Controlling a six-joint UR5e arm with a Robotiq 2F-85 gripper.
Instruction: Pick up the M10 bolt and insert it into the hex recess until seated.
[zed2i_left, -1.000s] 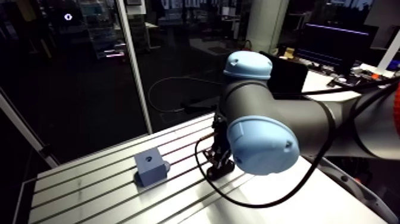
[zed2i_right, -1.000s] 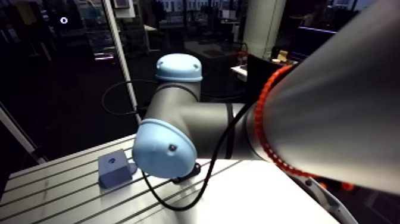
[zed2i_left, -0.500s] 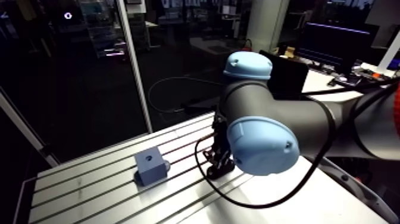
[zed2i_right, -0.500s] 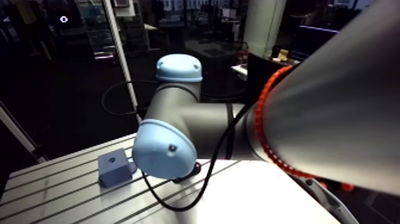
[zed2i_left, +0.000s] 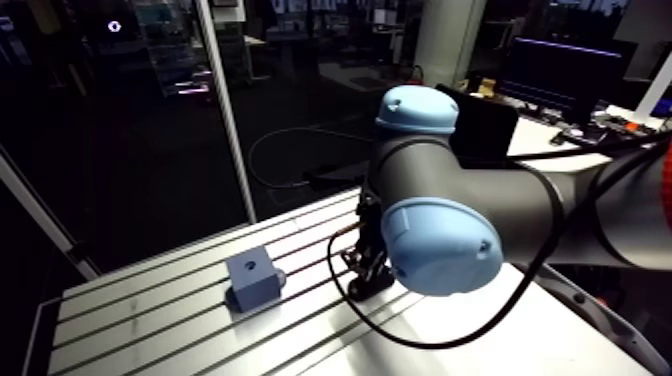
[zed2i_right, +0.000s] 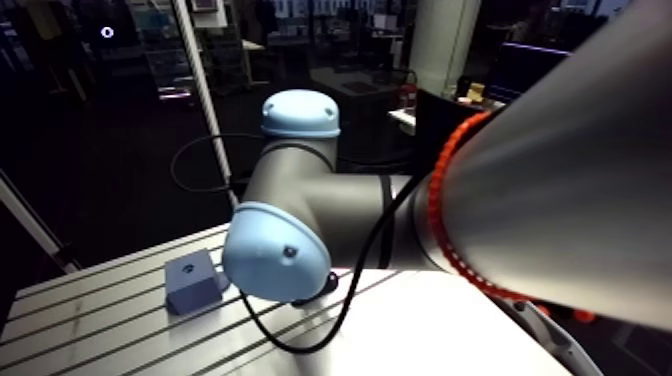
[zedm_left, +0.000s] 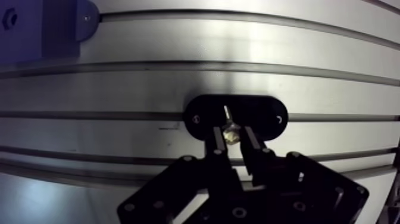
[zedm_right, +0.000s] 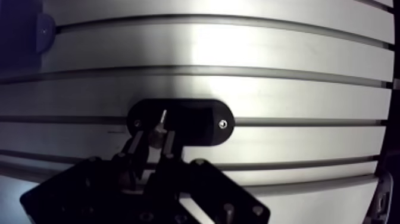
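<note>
One grey-blue block (zed2i_left: 252, 280) stands on the slotted table (zed2i_left: 140, 312), well left of the arm, with the hex recess (zed2i_left: 250, 262) in its top face. To its right, the gripper (zed2i_left: 361, 288) hangs low over the table. The wrist view shows its fingers (zedm_left: 218, 140) pinched narrowly on the M10 bolt (zedm_left: 230, 132), shank pointing ahead, over a black oval plate (zedm_left: 265, 114).
</note>
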